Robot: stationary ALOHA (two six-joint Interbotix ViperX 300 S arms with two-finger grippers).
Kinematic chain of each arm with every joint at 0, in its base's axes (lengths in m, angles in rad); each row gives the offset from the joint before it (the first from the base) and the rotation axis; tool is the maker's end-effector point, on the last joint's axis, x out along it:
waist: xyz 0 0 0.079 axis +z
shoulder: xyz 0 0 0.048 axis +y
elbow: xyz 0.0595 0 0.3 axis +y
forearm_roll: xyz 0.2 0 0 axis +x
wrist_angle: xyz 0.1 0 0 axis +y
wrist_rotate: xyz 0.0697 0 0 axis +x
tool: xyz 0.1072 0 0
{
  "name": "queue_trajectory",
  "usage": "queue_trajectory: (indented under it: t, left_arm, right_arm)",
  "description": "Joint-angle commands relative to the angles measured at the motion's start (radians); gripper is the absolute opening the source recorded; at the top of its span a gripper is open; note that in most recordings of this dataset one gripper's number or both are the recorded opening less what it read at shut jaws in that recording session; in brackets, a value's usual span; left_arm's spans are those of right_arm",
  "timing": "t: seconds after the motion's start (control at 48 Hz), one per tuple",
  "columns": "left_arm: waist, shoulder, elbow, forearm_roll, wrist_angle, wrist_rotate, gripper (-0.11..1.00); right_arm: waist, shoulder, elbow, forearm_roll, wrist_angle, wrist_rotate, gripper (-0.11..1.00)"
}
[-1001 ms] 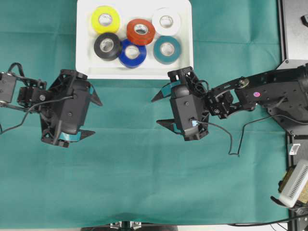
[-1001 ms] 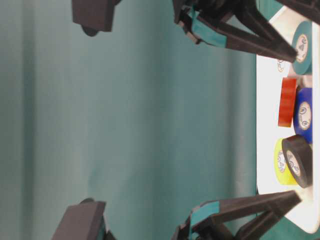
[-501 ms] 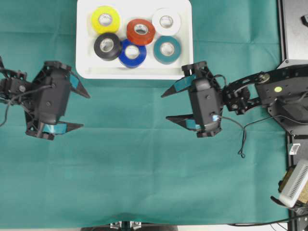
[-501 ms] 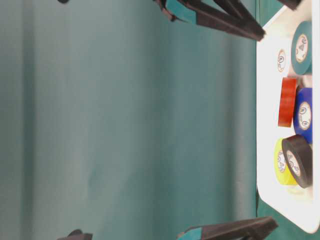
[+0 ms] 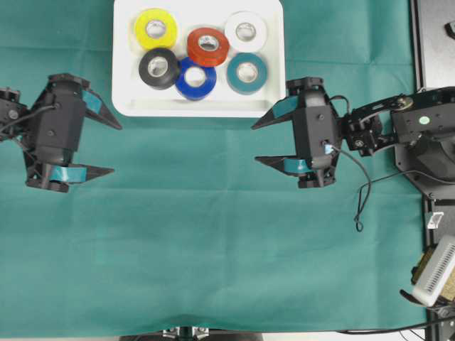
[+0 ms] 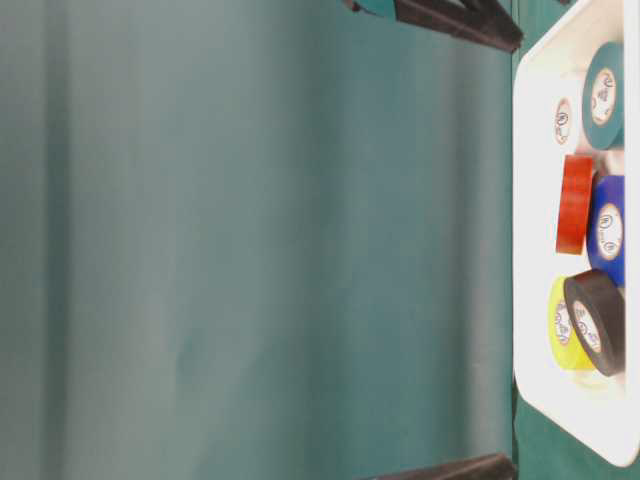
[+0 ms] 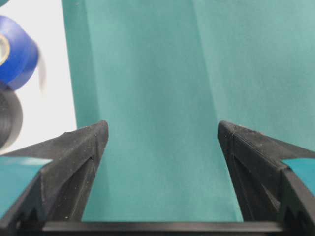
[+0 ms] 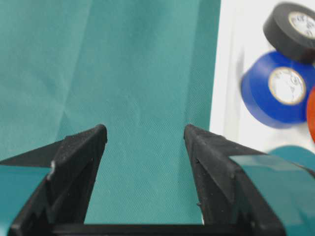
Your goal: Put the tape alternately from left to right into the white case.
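Note:
The white case [image 5: 128, 99] lies at the top middle of the green cloth and holds several tape rolls: yellow [image 5: 156, 28], black [image 5: 158, 67], red [image 5: 208, 46], blue [image 5: 195, 78], white [image 5: 246, 31] and teal [image 5: 247, 72]. My left gripper [image 5: 116, 149] hovers left of the case, open and empty, its tips pointing right. My right gripper [image 5: 254, 143] sits below the case's right corner, open and empty, its tips pointing left. In the left wrist view only cloth lies between the left gripper's [image 7: 161, 129] jaws. The right gripper [image 8: 145, 130] likewise frames bare cloth, with the blue roll [image 8: 278, 88] beyond.
Green cloth [image 5: 213, 249] covers the table. A black arm base [image 5: 434, 42] stands along the right edge, with a loose cable [image 5: 359, 206] beside it. A white device [image 5: 435, 273] sits at the lower right.
Both arms have drawn outward from the middle: the left gripper moved left, the right gripper moved right. Both stayed open and empty. The rolls in the case have not moved.

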Motion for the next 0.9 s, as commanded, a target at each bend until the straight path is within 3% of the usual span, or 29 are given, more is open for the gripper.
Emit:
queue_trajectory:
  t: [0.0,0.396,0.876]
  left_arm:
    - [0.011,-0.041,0.011,0.000,-0.023,0.002,0.50]
    - [0.015,-0.222,0.166,-0.002,-0.130,-0.002,0.50]
    - [0.048,-0.460,0.301,-0.003,-0.149,-0.002,0.50]
  right_arm:
    - [-0.003,-0.037,0.003,0.003,-0.005,0.002,0.68]
    - [-0.009,-0.160,0.077,0.002,-0.011,0.005,0.68]
    - [-0.020,-0.282,0.146,0.003,-0.017,0.005,0.68]
